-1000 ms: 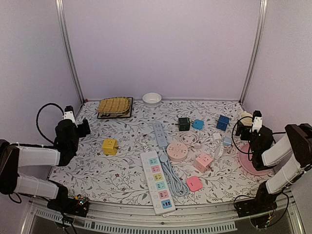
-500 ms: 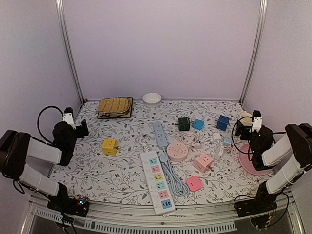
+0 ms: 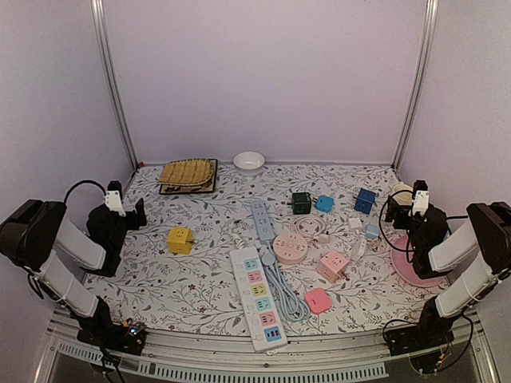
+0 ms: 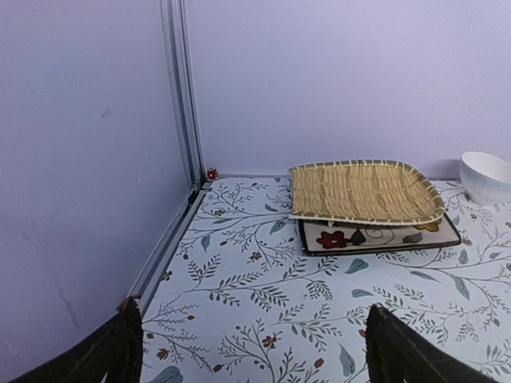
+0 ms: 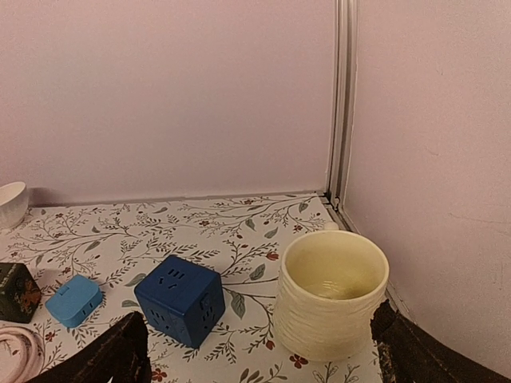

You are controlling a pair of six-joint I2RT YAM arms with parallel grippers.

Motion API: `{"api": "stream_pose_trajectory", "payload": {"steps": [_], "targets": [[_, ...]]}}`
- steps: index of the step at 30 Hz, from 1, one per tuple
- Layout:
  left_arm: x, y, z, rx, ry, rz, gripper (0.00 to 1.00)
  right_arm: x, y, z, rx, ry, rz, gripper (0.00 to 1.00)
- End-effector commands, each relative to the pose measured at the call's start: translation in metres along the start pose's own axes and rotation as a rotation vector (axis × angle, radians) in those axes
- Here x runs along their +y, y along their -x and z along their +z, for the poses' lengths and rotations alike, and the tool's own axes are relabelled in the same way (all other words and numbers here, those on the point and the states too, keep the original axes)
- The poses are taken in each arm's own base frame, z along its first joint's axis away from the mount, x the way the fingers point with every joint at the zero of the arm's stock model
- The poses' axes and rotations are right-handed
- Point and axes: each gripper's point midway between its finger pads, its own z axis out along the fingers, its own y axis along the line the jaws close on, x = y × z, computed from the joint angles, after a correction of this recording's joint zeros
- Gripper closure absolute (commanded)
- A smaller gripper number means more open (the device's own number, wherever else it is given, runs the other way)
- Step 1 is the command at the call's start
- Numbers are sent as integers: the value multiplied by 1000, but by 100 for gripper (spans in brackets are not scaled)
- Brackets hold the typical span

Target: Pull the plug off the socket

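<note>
A long white power strip (image 3: 257,298) with coloured sockets lies at the table's front middle. A grey plug (image 3: 268,258) sits at its far end, and its grey cable (image 3: 283,294) loops beside the strip. My left gripper (image 3: 136,210) hovers at the table's left edge, far from the strip, open and empty. In the left wrist view its fingertips (image 4: 118,351) frame bare floral cloth. My right gripper (image 3: 399,209) stands open and empty at the right edge. In the right wrist view it (image 5: 259,359) faces a cream cup (image 5: 330,292) and a dark blue cube socket (image 5: 180,298).
A pink round socket (image 3: 289,247), a white cable coil (image 3: 311,230), a blue-grey strip (image 3: 262,219), a yellow cube (image 3: 180,239), a pink cube (image 3: 333,266) and a green cube (image 3: 301,202) lie around. A bamboo tray (image 3: 188,172) and a bowl (image 3: 248,161) stand at the back. A pink plate (image 3: 415,270) lies under the right arm.
The left arm has folded back toward the left wall, its gripper dipping slightly. The right arm and the table's objects have not moved.
</note>
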Motion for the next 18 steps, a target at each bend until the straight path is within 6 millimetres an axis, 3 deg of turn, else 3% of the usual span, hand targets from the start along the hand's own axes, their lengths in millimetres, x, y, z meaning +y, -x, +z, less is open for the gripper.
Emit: {"api": "stream_pose_trajectory", "payload": {"steps": [1,18], "targets": [[5,23,1,-95,20,-9,3,1,9,6,-31,11,1,1],[5,22,1,-87,17,-12,3,1,7,8,-19,35,9,1]]}}
